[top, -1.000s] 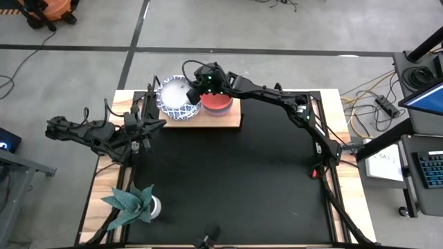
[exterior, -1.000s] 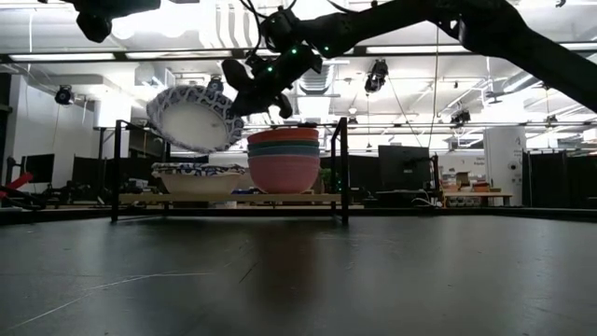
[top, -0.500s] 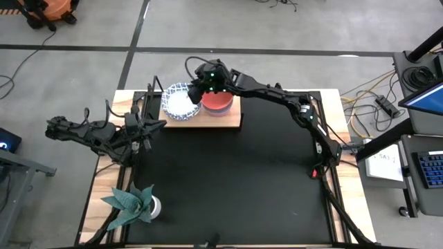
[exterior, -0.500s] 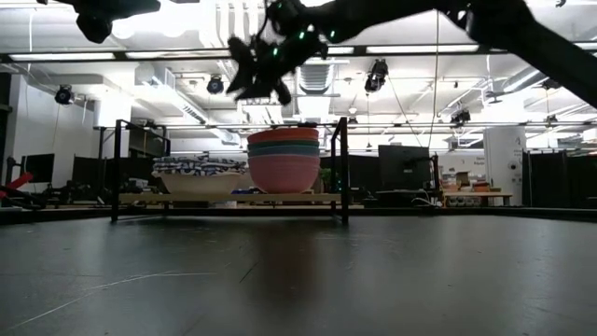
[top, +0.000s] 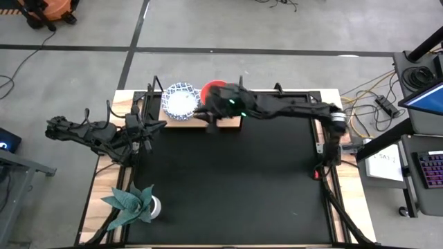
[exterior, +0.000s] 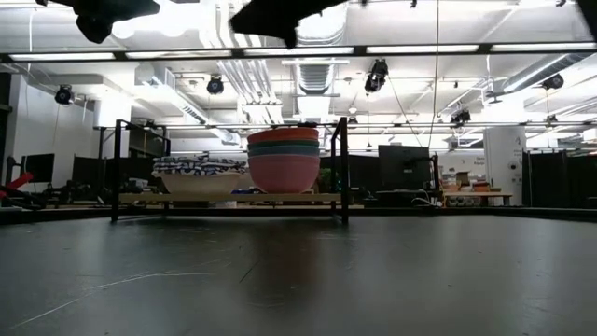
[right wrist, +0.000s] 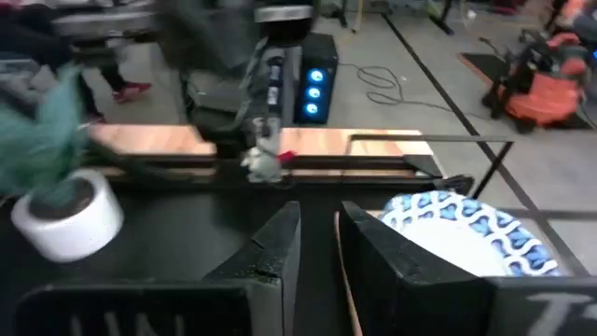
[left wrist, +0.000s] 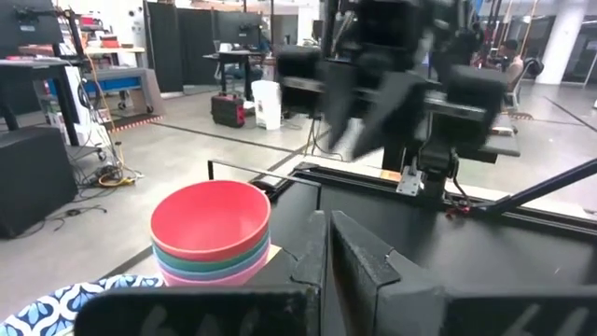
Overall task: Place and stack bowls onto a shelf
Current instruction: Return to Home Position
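Observation:
On the shelf (top: 188, 120) at the table's far edge stand two stacks of bowls. The white, blue-patterned bowls (top: 181, 101) (exterior: 198, 174) are on its left; the plain ones, red on top (top: 210, 88) (exterior: 284, 159), sit in the middle. My right gripper (top: 208, 122) (right wrist: 319, 250) hovers above the shelf's near edge, in front of the two stacks. Its fingers stand a narrow gap apart with nothing between them. My left gripper (top: 160, 124) (left wrist: 326, 254) waits shut and level, left of the shelf.
A green leafy plant in a white pot (top: 136, 203) (right wrist: 67, 217) stands at the near left corner. The black mat (top: 228, 187) covers the table's middle. Thin black posts (exterior: 342, 168) rise at the shelf's ends.
My right gripper held a patterned bowl tilted over the shelf's left end. It has let go of it, and the bowl now sits level on top of the patterned stack. The gripper has then drawn back quickly toward the table's near edge, rising and rolling.

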`<action>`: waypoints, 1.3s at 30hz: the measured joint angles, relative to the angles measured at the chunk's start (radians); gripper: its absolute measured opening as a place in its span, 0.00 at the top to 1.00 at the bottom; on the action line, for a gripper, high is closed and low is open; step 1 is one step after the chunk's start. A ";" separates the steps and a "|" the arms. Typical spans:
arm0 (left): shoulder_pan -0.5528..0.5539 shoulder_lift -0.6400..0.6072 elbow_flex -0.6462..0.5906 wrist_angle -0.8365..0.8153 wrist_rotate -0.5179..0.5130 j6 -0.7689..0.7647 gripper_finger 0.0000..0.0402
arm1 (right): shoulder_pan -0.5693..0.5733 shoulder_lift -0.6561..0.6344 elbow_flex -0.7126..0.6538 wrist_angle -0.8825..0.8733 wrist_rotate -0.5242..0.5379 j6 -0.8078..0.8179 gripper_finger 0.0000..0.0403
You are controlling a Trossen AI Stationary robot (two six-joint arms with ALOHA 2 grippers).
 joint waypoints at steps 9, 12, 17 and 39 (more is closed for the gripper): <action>-0.001 0.006 -0.054 -0.040 0.107 -0.056 1.00 | 0.091 -0.403 -0.667 0.267 0.007 -0.022 0.87; -0.005 0.005 -0.116 0.021 0.205 -0.099 1.00 | 0.116 -0.538 -0.866 0.333 0.007 -0.019 0.87; -0.008 -0.002 -0.202 0.106 0.381 -0.040 1.00 | 0.127 -0.778 -1.153 0.453 0.007 0.012 0.87; -0.003 -0.414 -0.388 0.143 0.393 0.107 1.00 | 0.111 -1.590 -1.602 0.480 0.026 -0.060 0.87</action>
